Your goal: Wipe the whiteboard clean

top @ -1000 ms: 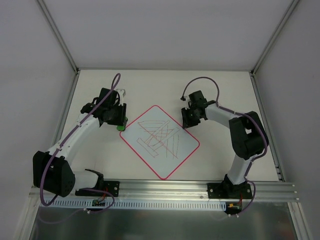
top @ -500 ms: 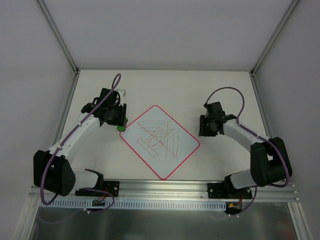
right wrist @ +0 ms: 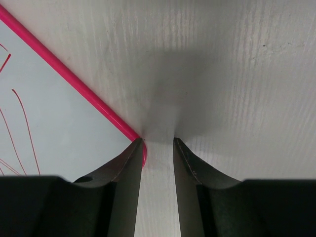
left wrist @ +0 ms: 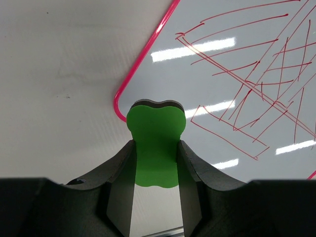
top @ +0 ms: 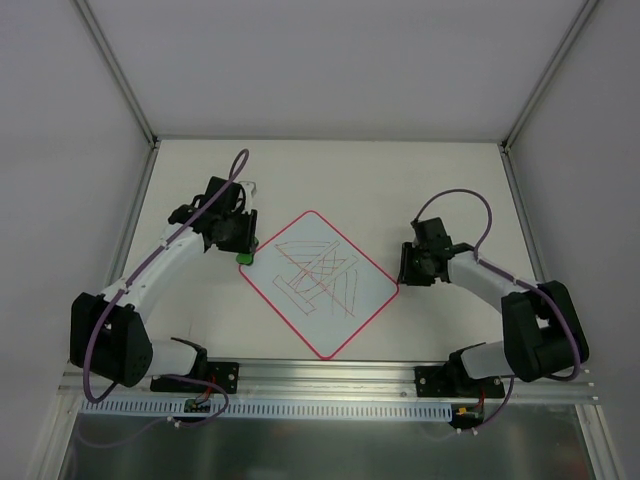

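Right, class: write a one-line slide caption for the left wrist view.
Left hand gripping a small green block at the corner of the red-scribbled, red-bordered flat whiteboard.

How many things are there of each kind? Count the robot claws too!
Whiteboard: 1
Green block: 1
Claws: 2 (left claw, right claw)
Total: 4
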Controlling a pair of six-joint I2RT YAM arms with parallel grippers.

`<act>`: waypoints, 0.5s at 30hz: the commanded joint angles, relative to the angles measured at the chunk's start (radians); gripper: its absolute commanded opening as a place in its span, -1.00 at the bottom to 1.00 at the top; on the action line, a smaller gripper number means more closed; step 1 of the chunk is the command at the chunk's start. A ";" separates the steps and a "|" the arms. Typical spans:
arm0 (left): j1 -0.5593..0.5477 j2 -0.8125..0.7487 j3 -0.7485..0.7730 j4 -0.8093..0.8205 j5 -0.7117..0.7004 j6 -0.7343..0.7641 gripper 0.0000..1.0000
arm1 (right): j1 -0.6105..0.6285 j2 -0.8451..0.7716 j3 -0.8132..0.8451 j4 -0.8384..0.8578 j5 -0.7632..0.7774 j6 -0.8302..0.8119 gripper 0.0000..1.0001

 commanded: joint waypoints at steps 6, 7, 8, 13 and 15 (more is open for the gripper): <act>-0.013 0.030 0.014 -0.001 -0.013 -0.015 -0.59 | 0.040 -0.098 -0.021 0.025 -0.012 0.049 -0.31; -0.013 0.033 0.014 -0.003 -0.013 -0.016 -0.59 | 0.043 -0.104 -0.023 0.025 -0.014 0.052 -0.31; -0.013 0.036 0.014 -0.001 -0.011 -0.015 -0.59 | 0.051 -0.106 -0.023 0.024 -0.012 0.055 -0.31; -0.016 0.051 0.019 -0.003 -0.006 -0.018 -0.59 | 0.074 -0.092 -0.043 0.019 0.001 0.081 -0.29; -0.018 0.056 0.022 -0.003 -0.005 -0.021 -0.59 | 0.075 -0.072 -0.046 0.017 0.012 0.086 -0.29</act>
